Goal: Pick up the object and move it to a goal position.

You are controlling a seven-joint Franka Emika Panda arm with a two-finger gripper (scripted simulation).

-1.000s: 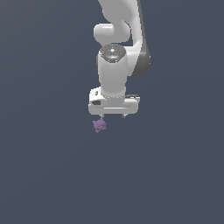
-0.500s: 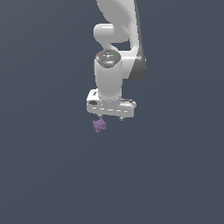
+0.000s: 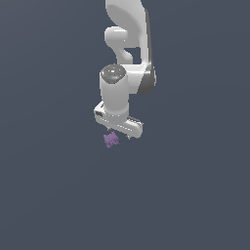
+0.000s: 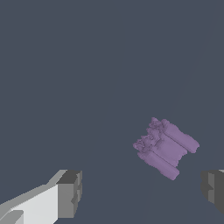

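Note:
The object (image 3: 111,139) is a small purple ridged lump lying on the dark grey floor, just below the white gripper (image 3: 118,134) in the exterior view. In the wrist view the object (image 4: 165,147) shows between and ahead of the two grey fingertips (image 4: 70,194), nearer to the one at the picture's edge. The gripper (image 4: 142,192) is open, with a wide gap and nothing held. It hangs above the object without touching it.
The white Panda arm (image 3: 127,58) rises from the gripper toward the top of the exterior view. Around it lies only flat dark grey floor (image 3: 195,195).
The wrist has turned and the gripper has dropped slightly toward the object. The object has stayed in place.

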